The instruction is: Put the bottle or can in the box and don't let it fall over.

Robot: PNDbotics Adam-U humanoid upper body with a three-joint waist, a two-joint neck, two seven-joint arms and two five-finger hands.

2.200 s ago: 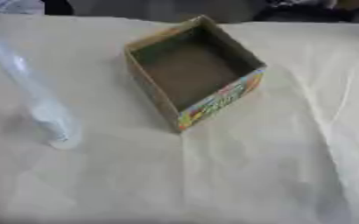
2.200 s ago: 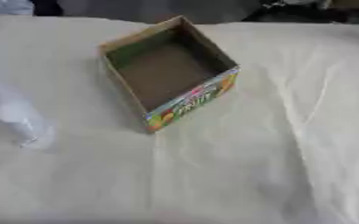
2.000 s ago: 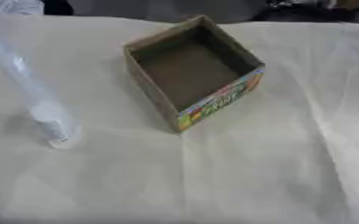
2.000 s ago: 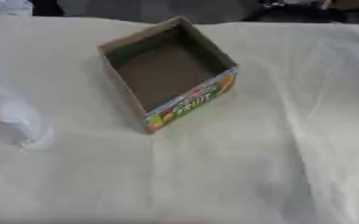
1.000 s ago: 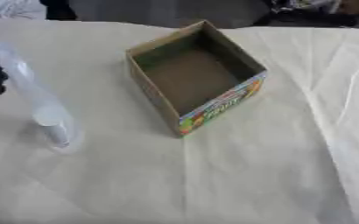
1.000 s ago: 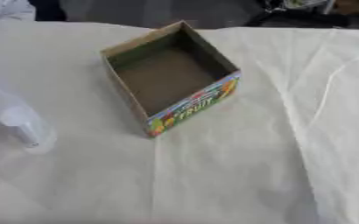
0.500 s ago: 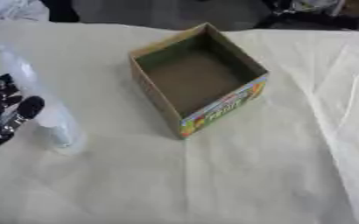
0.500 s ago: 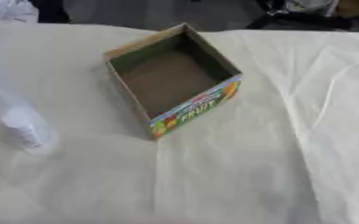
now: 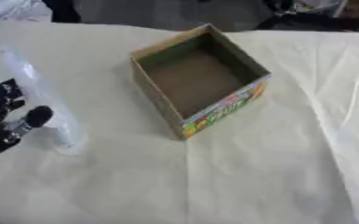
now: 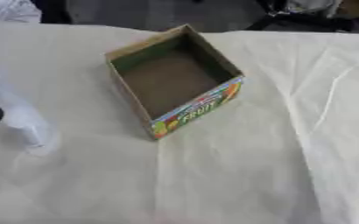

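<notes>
At the left edge of the table point(image 9: 236, 183), the left hand point(image 9: 6, 120) comes in, black with silver joints, its fingers spread and not wrapped round anything. One dark fingertip point(image 9: 38, 115) lies just beside the bottle point(image 9: 41, 103), on its left side; whether it touches the plastic I cannot tell. In the right eye view only a small dark part of that hand shows at the left border.

The bottle is clear plastic and stands on the cloth point(image 10: 290, 131), well to the left of the box point(image 9: 200, 81). It looks upright, with its top leaning away toward the far left corner of the view. Its lower end sits on the cloth near the hand.

The box is open at the top and empty, brown cardboard inside. It sits turned at an angle, one corner pointing toward the near side. A bright printed side in green, orange and red faces near-right; in the right eye view it carries the word "FRUIT". The box and the bottle are apart, with bare cloth between them.

The cloth is pale cream, with creases running down its right part.

The right hand shows in neither view.
</notes>
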